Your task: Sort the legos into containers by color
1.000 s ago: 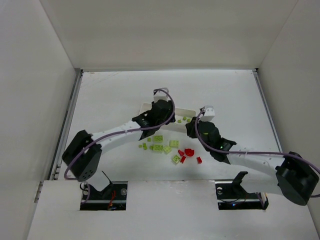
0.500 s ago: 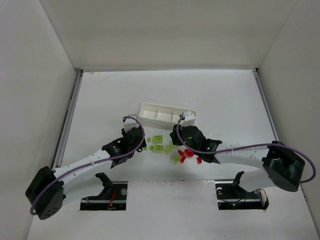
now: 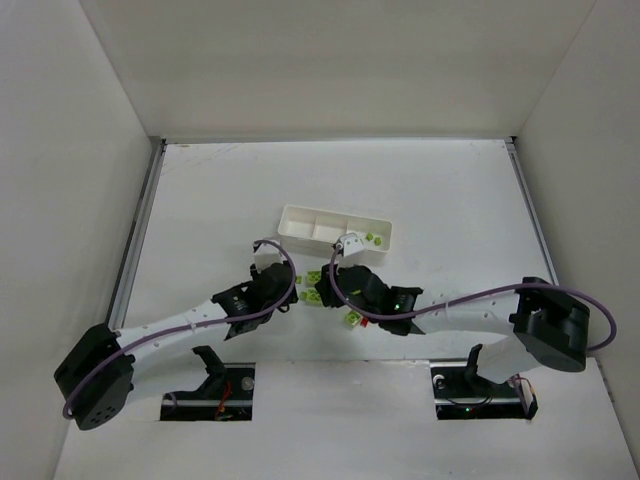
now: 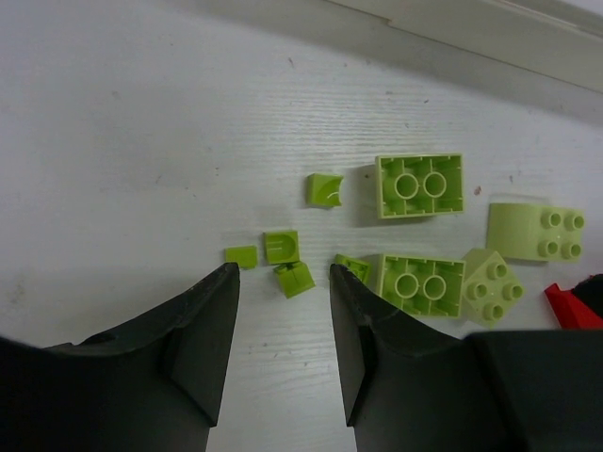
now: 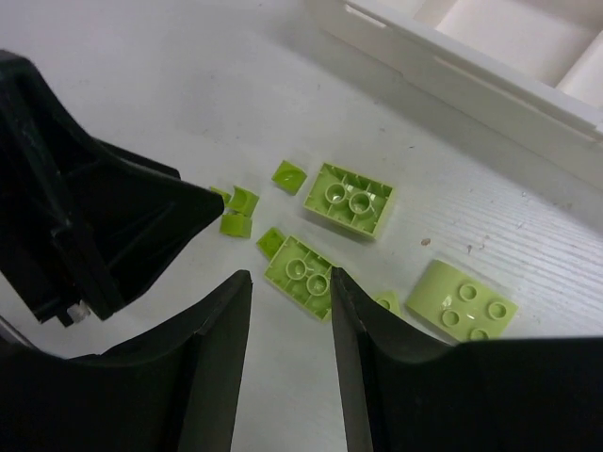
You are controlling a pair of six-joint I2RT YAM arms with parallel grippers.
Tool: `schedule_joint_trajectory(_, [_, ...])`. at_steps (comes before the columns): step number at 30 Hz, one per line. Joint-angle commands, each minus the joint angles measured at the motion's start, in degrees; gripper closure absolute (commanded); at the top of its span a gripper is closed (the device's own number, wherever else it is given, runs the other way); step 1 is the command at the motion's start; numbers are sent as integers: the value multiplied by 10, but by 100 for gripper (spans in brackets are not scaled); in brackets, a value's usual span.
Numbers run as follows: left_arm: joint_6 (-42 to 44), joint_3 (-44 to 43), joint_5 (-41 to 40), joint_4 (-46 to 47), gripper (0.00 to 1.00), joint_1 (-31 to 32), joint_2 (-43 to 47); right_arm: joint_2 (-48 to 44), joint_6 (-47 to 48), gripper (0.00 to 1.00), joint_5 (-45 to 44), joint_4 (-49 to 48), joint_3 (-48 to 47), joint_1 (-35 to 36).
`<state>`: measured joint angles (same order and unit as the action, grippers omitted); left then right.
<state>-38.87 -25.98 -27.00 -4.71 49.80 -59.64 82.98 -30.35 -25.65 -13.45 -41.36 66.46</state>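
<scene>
Lime green legos lie in a cluster on the table in front of the white tray (image 3: pixel 300 222). In the left wrist view, my left gripper (image 4: pixel 283 275) is open and empty, with a tiny green piece (image 4: pixel 295 279) between its tips. Two green bricks (image 4: pixel 420 185) (image 4: pixel 420 284) lie to its right, and a red lego (image 4: pixel 568 308) shows at the right edge. In the right wrist view, my right gripper (image 5: pixel 290 275) is open and empty, its tips on either side of a green brick (image 5: pixel 301 268). From above, the left gripper (image 3: pixel 287 297) and the right gripper (image 3: pixel 322 290) face each other closely.
The tray's right compartment holds a few green pieces (image 3: pixel 372 239). The left gripper's black finger (image 5: pixel 113 235) fills the left of the right wrist view. The tray wall (image 5: pixel 471 75) runs behind the bricks. The enclosure's white walls stand on both sides and at the back.
The left arm has come back from the tray down to the lego cluster. The right gripper has moved left over the green bricks, close to the left gripper.
</scene>
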Motion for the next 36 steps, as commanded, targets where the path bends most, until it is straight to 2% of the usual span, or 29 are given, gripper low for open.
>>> schedule_joint_trajectory(1, [-13, 9, -2, 28, 60, 15, 0, -14, -21, 55, -24, -5, -2, 1])
schedule_joint_trajectory(9, [-15, 18, -23, 37, 65, 6, -39, -29, 20, 53, -21, 2, -7, -33])
schedule_joint_trajectory(14, [-14, 8, -29, 49, 69, 12, -69, -5, 71, 46, -16, 4, -42, -61])
schedule_joint_trajectory(21, [-5, 3, -32, 45, 87, 3, -84, 4, 97, 44, 2, -2, -57, -112])
schedule_joint_trajectory(29, [1, -20, -30, 12, 92, -1, -28, -16, 90, 43, 7, -38, -11, -136])
schedule_joint_trajectory(36, [13, -81, -29, -24, 92, 3, 34, -100, 68, 43, -5, -64, 51, -169])
